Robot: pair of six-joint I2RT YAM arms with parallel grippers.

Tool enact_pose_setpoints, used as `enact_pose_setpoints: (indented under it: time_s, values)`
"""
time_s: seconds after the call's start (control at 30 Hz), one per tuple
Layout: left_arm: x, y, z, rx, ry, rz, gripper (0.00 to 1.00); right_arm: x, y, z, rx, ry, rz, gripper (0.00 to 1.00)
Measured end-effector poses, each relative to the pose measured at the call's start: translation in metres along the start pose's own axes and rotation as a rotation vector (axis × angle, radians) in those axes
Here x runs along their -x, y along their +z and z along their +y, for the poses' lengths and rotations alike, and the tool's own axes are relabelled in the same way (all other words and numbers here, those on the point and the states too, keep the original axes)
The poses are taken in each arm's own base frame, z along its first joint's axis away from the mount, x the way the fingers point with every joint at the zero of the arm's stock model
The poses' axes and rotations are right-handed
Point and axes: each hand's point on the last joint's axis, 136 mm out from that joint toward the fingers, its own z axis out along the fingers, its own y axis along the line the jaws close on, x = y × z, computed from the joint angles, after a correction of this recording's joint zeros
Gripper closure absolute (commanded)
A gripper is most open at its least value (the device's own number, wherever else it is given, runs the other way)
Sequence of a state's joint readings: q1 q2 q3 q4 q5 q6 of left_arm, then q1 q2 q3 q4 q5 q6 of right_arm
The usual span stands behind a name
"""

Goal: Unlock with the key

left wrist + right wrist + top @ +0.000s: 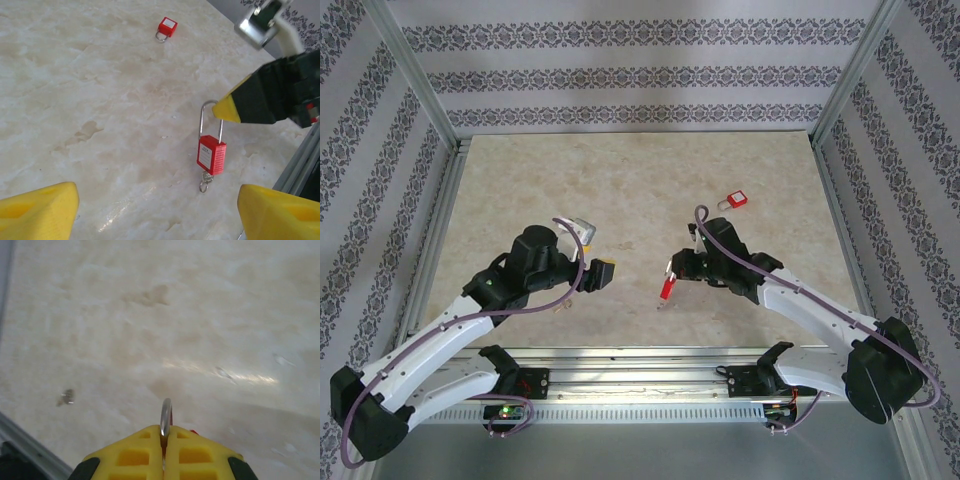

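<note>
Table point(520, 180): beige, marbled with pale brown veins.
Padlock point(211, 155): red body, white label, silver shackle.
Second padlock point(737, 201), towards the table's far right corner: red, silver shackle.
Left gripper point(160, 212), right gripper point(163, 432): yellow fingers.
Arms point(440, 340): white links, black joints.
Walls point(620, 80): white, grey floral bands.

The far half of the table point(620, 170) lies free, bar a spare padlock point(737, 201) at far right. Mid-table the passage is tight: the right gripper point(673, 268) dangles a held padlock point(211, 155) just right of the left gripper point(595, 252), whose jaws are spread wide. A small blurred thing point(65, 397), perhaps a key, lies near the front rail point(30, 460).
</note>
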State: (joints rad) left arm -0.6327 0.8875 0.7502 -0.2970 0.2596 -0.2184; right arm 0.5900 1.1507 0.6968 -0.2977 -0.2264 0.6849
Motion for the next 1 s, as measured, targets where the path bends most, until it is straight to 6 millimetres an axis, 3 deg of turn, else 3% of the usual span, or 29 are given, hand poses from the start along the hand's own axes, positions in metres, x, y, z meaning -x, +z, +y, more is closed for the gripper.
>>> enact_pose_setpoints:
  time_s: [0.2, 0.4, 0.7, 1.0]
  values:
    - [0.018, -0.011, -0.005, -0.006, 0.011, -0.055, 0.15, -0.010, 0.002, -0.029, -0.094, 0.059, 0.026, 1.00]
    - [0.033, -0.021, -0.008, 0.002, 0.021, -0.093, 0.14, -0.011, 0.009, -0.041, -0.121, 0.098, 0.038, 1.00]
    - [0.027, -0.020, -0.004, 0.019, 0.018, -0.065, 0.14, -0.005, 0.025, -0.044, -0.124, 0.124, 0.046, 1.00]
    - [0.011, -0.003, 0.003, 0.035, 0.004, 0.012, 0.15, 0.003, 0.043, -0.041, -0.115, 0.139, 0.082, 1.00]
